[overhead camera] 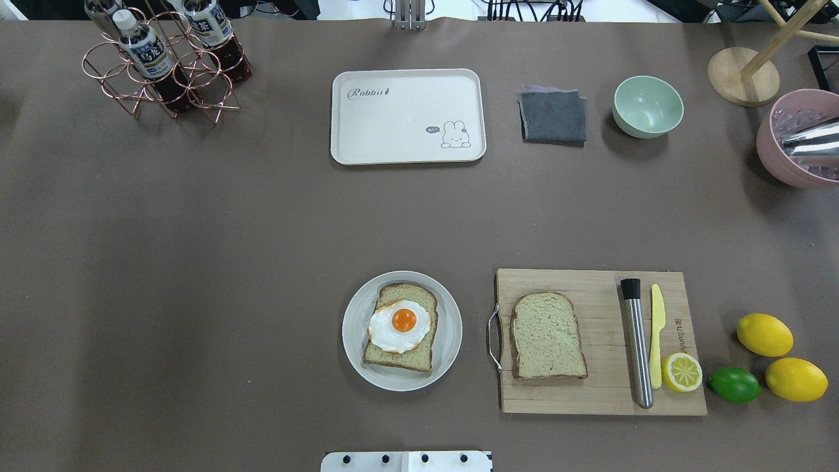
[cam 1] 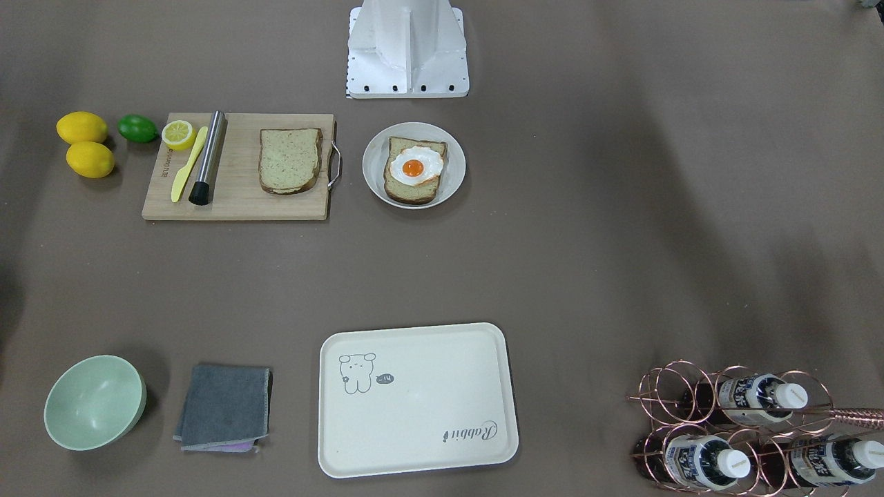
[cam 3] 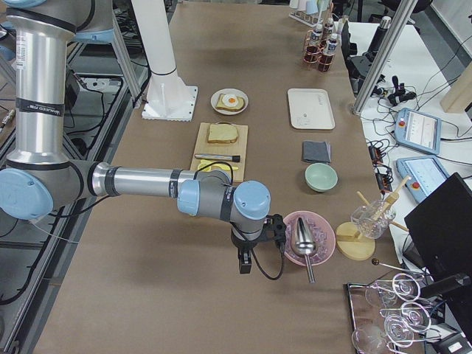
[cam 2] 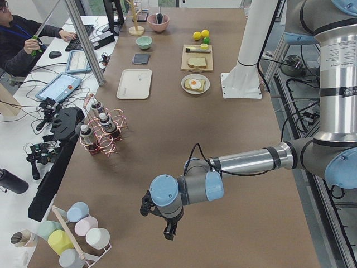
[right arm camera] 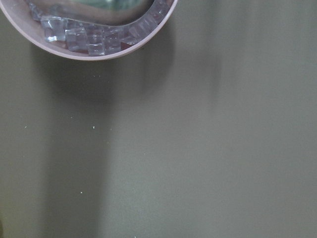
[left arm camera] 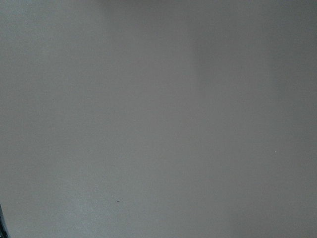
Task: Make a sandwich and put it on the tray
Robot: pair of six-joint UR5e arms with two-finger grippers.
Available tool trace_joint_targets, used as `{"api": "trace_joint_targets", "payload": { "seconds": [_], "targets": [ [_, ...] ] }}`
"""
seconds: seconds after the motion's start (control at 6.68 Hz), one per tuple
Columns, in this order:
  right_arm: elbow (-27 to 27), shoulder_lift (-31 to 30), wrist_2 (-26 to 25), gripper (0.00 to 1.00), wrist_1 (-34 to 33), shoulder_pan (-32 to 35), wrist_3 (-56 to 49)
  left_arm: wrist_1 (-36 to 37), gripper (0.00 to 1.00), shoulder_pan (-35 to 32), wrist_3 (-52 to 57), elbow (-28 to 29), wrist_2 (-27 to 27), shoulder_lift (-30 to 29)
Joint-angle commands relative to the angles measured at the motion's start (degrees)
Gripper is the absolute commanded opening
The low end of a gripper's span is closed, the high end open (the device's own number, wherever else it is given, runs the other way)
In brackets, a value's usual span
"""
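Overhead and side views of the table with the sandwich unassembled. One bread slice (overhead camera: 408, 352) lies on the round white plate (overhead camera: 452, 328) near the robot's base, with the fried egg (overhead camera: 398, 326) resting on top of it, yolk up. The second bread slice (overhead camera: 547, 335) lies flat and uncovered on the wooden cutting board (overhead camera: 590, 393), just to the plate's right in the overhead view, at the board's handle end. The same board carries a metal muddler (overhead camera: 637, 344), a yellow plastic knife (overhead camera: 656, 334) and a half lemon (overhead camera: 682, 372); a lime (overhead camera: 733, 384) and two whole lemons (overhead camera: 764, 334) sit on the table beside its far end. The cream tray (overhead camera: 406, 118) with its printed figure and "Rabbit" script lies on the far side of the table, well apart from both slices. Beside it are a folded grey cloth (overhead camera: 553, 116) and a pale green bowl (overhead camera: 647, 106); a copper bottle rack (overhead camera: 164, 65) stands at the opposite corner. The left gripper (cam 2: 169, 231) hangs over bare table at its own end, far from the food. The right gripper (cam 3: 244, 262) hangs just beside a pink bowl (overhead camera: 780, 164) of ice cubes. Both appear only in the side views, so whether either pincer is released or clenched cannot be told.
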Motion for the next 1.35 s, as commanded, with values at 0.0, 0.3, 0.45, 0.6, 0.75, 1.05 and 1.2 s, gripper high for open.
{"api": "trace_joint_targets", "payload": {
  "seconds": [0.0, 0.3, 0.45, 0.6, 0.75, 1.05, 1.2],
  "targets": [
    [0.0, -0.2, 0.3, 1.00, 0.1, 0.0, 0.0, 0.0, 0.99, 0.0, 0.0, -0.1, 0.0, 0.0],
    [0.1, -0.2, 0.7, 1.00, 0.2, 0.0, 0.0, 0.0, 0.99, 0.0, 0.0, -0.3, 0.0, 0.0],
    [0.1, -0.2, 0.9, 1.00, 0.2, 0.0, -0.1, 0.3, 0.99, 0.0, 0.0, -0.2, 0.0, -0.3],
    [0.1, -0.2, 1.0, 1.00, 0.2, 0.0, -0.1, 0.3, 0.99, 0.0, 0.0, -0.1, 0.0, -0.3],
    [0.2, -0.4, 1.0, 1.00, 0.2, 0.0, -0.2, 0.4, 0.99, 0.0, 0.0, -0.2, 0.0, -0.3],
    [0.3, -0.5, 1.0, 1.00, 0.2, 0.0, -0.1, 0.4, 0.99, 0.0, 0.0, -0.3, 0.0, -0.3],
    [0.3, -0.5, 1.0, 1.00, 0.2, 0.0, -0.1, 0.3, 0.99, 0.0, 0.0, -0.3, 0.0, -0.3]
  ]
}}
